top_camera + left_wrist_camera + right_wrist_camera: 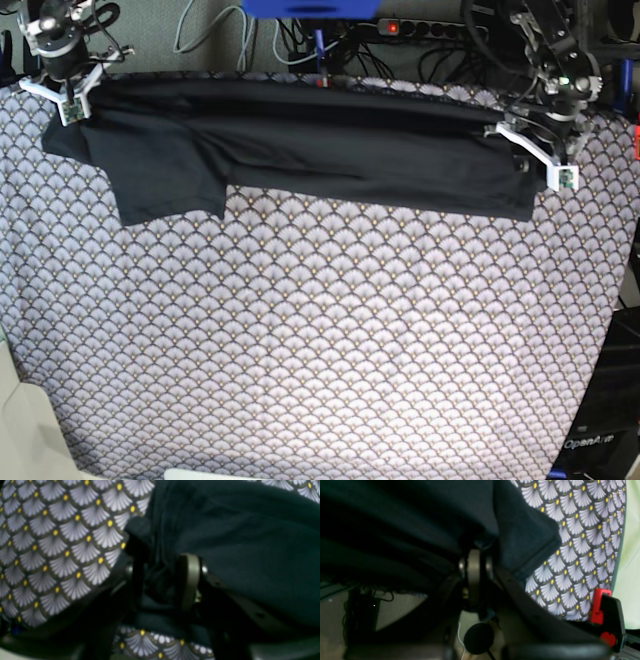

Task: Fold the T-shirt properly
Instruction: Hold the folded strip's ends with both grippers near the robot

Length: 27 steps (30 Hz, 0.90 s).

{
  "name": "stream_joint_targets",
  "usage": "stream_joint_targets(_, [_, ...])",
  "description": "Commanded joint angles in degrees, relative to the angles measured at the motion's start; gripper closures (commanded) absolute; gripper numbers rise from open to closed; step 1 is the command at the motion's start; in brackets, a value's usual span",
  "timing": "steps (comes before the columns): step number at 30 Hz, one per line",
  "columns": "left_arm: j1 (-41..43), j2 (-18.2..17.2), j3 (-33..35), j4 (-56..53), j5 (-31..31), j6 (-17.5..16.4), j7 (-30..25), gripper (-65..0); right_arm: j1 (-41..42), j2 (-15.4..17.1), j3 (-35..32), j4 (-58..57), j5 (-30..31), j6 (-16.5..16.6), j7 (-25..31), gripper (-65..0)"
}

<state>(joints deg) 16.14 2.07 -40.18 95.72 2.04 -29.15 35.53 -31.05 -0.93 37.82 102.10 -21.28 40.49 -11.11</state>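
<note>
Up at two o'clock, the left gripper (162,580) stands spread with dark cloth between its jaws, seemingly loose. At ten o'clock the right gripper (476,572) looks nearly pressed together on a fold, though blur hides the grip. Outward, the T-shirt (300,145) lies as one long band along the tablecloth (330,340)'s far edge; crosswise folds remain.
</note>
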Motion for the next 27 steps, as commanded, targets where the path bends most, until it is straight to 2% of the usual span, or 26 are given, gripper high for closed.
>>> stream_joint_targets(1, [-0.27,-0.35,-0.12,1.02,-0.51,0.0,-1.2,-23.5,-0.47,0.71,0.55,0.97,-0.13,-0.49,0.7,-11.4])
stream_joint_targets(3, [-0.27,-0.35,-0.56,1.11,-0.51,-1.93,-1.2,-23.5,-0.47,0.71,0.55,0.97,-0.13,-0.49,0.7,-19.0])
stream_joint_targets(5, [-0.54,-0.09,-2.41,1.29,-0.51,-4.3,-1.2,-23.5,-0.47,0.71,0.64,0.97,-0.13,-0.49,0.61,-23.1])
stream_joint_targets(9, [-1.24,0.0,-6.37,1.11,-0.51,-8.7,-1.2,-23.5,-0.12,0.62,3.01,0.97,-0.13,-0.49,0.61,-23.7])
stream_joint_targets(13, [-1.68,0.09,-8.56,1.02,-0.42,-10.55,-1.11,-23.5,-0.12,0.8,3.63,1.06,-0.13,-0.49,0.61,-24.0])
stream_joint_targets(24, [-1.68,0.09,-8.65,1.11,-0.42,-10.81,-1.11,-23.5,-0.64,0.53,4.95,2.38,0.4,-0.49,0.87,-24.1])
stream_joint_targets(27, [-1.68,0.09,-8.65,1.11,-0.42,-10.81,-1.11,-23.5,-0.73,0.45,4.95,3.96,2.68,-0.49,0.87,-24.1])
